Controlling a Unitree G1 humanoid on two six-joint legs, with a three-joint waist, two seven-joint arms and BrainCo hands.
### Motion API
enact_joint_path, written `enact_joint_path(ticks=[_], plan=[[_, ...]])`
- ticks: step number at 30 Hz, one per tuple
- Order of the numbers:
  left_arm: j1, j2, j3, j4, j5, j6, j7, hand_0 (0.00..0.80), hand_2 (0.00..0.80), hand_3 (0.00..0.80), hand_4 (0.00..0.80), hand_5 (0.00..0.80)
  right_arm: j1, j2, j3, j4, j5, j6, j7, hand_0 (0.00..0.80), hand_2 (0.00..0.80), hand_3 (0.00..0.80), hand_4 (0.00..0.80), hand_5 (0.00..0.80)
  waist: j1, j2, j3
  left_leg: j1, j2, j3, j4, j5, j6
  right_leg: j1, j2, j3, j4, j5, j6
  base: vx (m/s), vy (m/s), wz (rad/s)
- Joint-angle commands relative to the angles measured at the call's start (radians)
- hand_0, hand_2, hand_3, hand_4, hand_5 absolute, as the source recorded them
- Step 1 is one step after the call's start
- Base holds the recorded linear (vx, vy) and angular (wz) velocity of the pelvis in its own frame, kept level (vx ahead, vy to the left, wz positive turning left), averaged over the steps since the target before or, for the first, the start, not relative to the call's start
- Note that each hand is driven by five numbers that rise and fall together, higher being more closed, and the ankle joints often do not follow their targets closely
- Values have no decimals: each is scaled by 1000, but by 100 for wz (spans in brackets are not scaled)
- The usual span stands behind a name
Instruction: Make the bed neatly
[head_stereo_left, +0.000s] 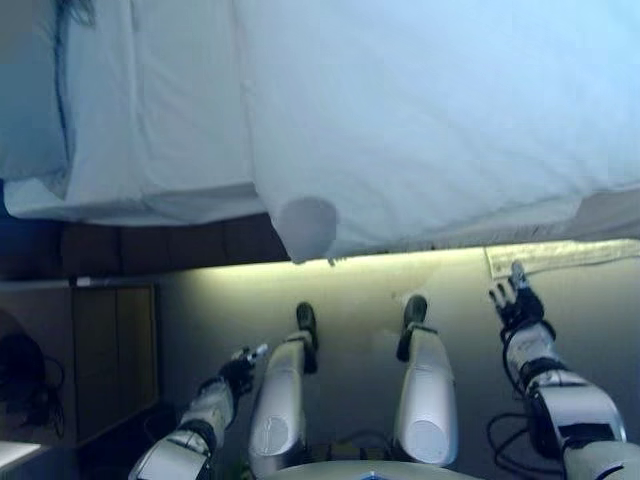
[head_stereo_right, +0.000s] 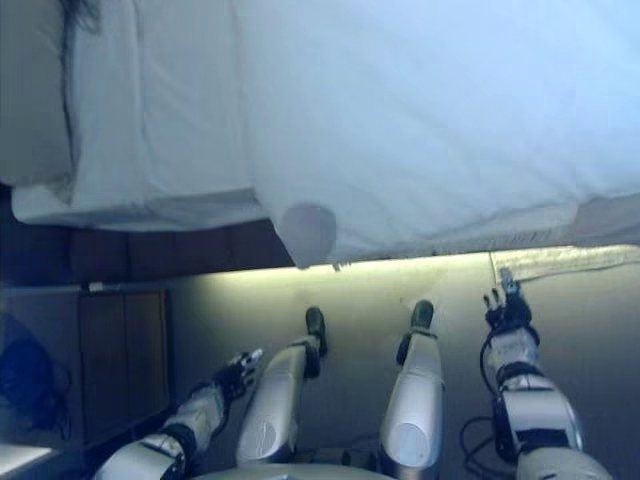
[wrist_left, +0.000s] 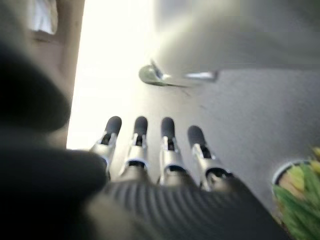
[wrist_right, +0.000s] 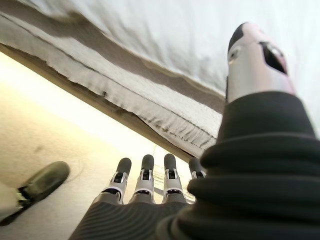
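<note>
A white duvet (head_stereo_left: 420, 120) covers most of the bed and hangs over its near edge, one rounded corner (head_stereo_left: 305, 228) drooping lowest. To the left the white sheet (head_stereo_left: 170, 110) lies bare, with a pillow (head_stereo_left: 30, 90) at the far left. My left hand (head_stereo_left: 243, 365) hangs low over the floor, fingers (wrist_left: 140, 130) straight, holding nothing. My right hand (head_stereo_left: 517, 300) is raised below the bed's edge at the right, fingers (wrist_right: 145, 167) straight and empty, well short of the duvet (wrist_right: 175, 45).
A lit strip of floor (head_stereo_left: 400, 270) runs under the bed's edge. A dark wooden nightstand (head_stereo_left: 110, 350) stands at the left, with a dark object (head_stereo_left: 25, 370) beside it. A pale cloth strip (head_stereo_left: 560, 255) lies on the floor at the right.
</note>
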Motion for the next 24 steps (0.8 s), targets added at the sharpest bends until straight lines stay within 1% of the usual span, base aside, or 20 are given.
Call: enact_joint_path(ticks=[1, 3, 4, 5, 9, 12, 16, 18, 22, 24], plan=[[-1, 59, -15, -24, -57, -11, 26, 0, 0, 0, 0, 0, -39, -49, 3, 8, 17, 86, -49, 0, 0, 0, 0, 0, 28, -28, 13, -85, 9, -23, 124, -36, -7, 0, -3, 50, -22, 28, 26, -153, -57, 8], [-15, 64, -17, -43, -65, -12, 39, 0, 0, 0, 0, 0, -74, -71, 13, 25, 22, 127, -64, 0, 0, 0, 0, 0, 31, -19, 30, -137, 15, -23, 163, -46, 1, -60, -6, 59, 25, 18, 18, -142, -32, 8], [-16, 65, -16, -53, -72, -9, 44, 0, 0, 0, 0, 0, -83, -77, 18, 30, 25, 131, -59, 0, 0, 0, 0, 0, 32, -13, 30, -162, 16, -24, 182, -51, 6, -91, -8, 64, 49, 13, 14, -6, -15, 8], [-17, 69, -14, -61, -79, -6, 52, 0, 0, 0, 0, 0, -90, -87, 20, 31, 33, 135, -49, 0, 0, 0, 0, 0, 35, -8, 29, -177, 21, -33, 212, -88, 2, -111, -10, 76, 85, -23, 21, 20, -14, 10], [-4, 87, -10, -107, -106, 7, 75, 0, 0, 0, 0, 0, -130, -124, 28, 8, 56, 135, -19, 0, 0, 0, 0, 0, 44, 2, 30, -275, 25, -47, 291, -118, 17, -214, -11, 92, 167, -43, 13, -35, -25, 8], [19, 96, -13, -139, -115, 6, 78, 0, 0, 0, 0, 0, -180, -172, 36, -17, 57, 144, -10, 0, 0, 0, 0, 0, 53, 8, 30, -332, 29, -51, 335, -130, 20, -271, -13, 99, 219, -52, 8, -23, -11, 5], [51, 105, -21, -170, -139, -13, 74, 0, 0, 0, 0, 0, -258, -226, 49, -31, 27, 162, 4, 0, 0, 0, 0, 0, 67, 14, 30, -383, 30, -59, 359, -134, 21, -323, -9, 103, 256, -61, 3, -3, -1, -1], [65, 109, -20, -185, -147, -20, 73, 0, 0, 0, 0, 0, -299, -251, 60, -32, 13, 170, 9, 0, 0, 0, 0, 0, 77, 17, 30, -401, 31, -62, 361, -130, 21, -343, -8, 103, 271, -64, 0, 2, -9, 2], [94, 119, -14, -202, -162, -32, 65, 0, 0, 0, 0, 0, -358, -295, 79, -33, -8, 211, 17, 0, 0, 0, 0, 0, 91, 23, 30, -415, 31, -67, 355, -120, 19, -366, -8, 97, 292, -71, -5, 9, -5, 0], [111, 123, -9, -210, -165, -37, 60, 0, 0, 0, 0, 0, -382, -306, 90, -33, -20, 213, 17, 0, 0, 0, 0, 0, 98, 29, 30, -424, 31, -67, 358, -115, 18, -377, -8, 95, 304, -75, -8, 46, -15, 2]])
